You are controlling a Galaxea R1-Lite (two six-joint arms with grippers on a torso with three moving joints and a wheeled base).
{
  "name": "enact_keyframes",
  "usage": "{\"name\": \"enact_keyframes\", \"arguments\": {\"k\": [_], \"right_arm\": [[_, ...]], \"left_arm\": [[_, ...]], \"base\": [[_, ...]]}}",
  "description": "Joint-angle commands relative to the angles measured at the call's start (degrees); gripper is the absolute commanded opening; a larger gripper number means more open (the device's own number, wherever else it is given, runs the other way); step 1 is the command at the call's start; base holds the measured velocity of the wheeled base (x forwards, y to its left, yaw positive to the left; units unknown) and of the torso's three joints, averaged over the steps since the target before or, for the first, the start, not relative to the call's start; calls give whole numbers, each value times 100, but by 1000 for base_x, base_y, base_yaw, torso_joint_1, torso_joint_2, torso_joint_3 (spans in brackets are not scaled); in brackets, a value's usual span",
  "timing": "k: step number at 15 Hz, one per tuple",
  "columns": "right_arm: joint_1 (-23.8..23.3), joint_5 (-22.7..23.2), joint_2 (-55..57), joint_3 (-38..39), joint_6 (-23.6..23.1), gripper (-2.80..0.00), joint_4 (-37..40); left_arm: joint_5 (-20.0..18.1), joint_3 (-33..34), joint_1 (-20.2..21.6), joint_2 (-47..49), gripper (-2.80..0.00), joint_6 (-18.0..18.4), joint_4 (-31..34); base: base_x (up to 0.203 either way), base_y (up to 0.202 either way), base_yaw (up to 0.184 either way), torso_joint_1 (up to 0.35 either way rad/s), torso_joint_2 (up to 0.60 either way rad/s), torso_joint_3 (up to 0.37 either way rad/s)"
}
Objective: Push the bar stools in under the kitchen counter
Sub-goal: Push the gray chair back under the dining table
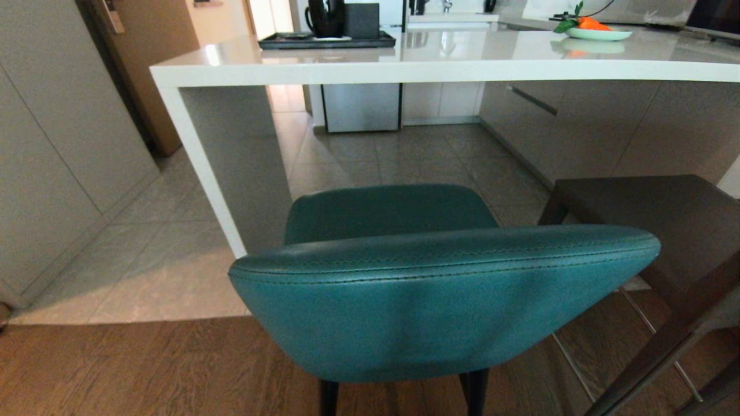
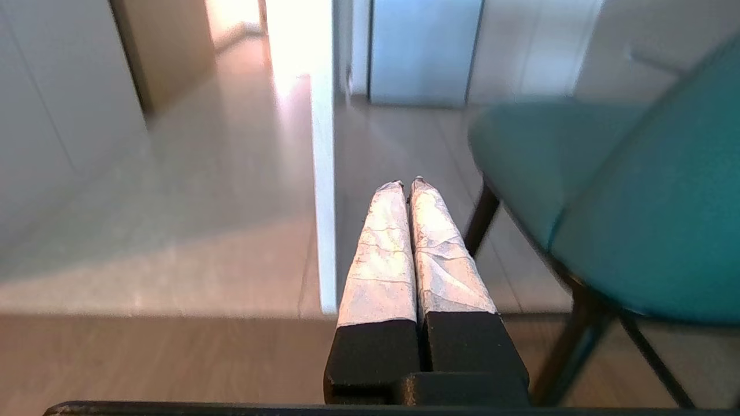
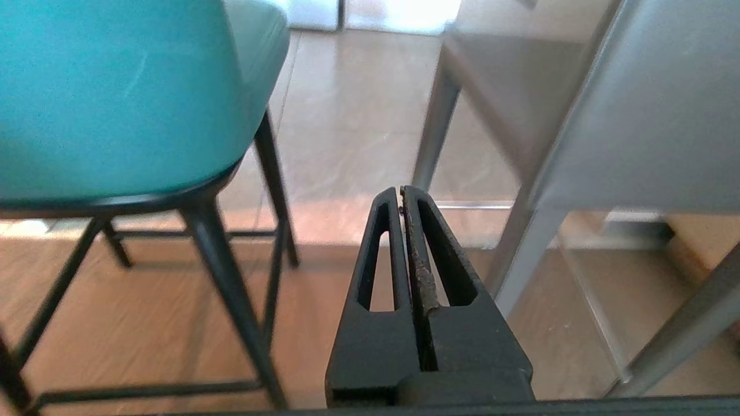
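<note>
padded teal stool, stitched rounded back, stands before the glossy counter. left pincer and right pincer, both pressed together, flank it without touching.

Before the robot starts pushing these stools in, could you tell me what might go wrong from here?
1. The teal stool stands close beside the counter's white side panel; pushed slightly off line, its seat or legs could strike it.
2. The dark grey stool is right next to it, so the two may knock together.
3. The left gripper and right gripper are both shut and touch neither stool; narrow tips could slip off the rounded, padded back.
</note>
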Motion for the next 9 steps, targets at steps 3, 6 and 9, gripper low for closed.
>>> {"name": "enact_keyframes", "arguments": {"k": [3,6,9], "right_arm": [[1,-72,9,201,463,-280,248],[1,-97,9,213,440,-280,246],[1,-80,9,204,382,-280,248]], "left_arm": [[-92,260,-1,16,-280,280,172],[-58,259,-16,50,-280,270,655],[28,109,-18,25,-280,302,1351]], "base": [[0,0,0,0,0,0],[0,0,0,0,0,0],[0,0,0,0,0,0]]}}
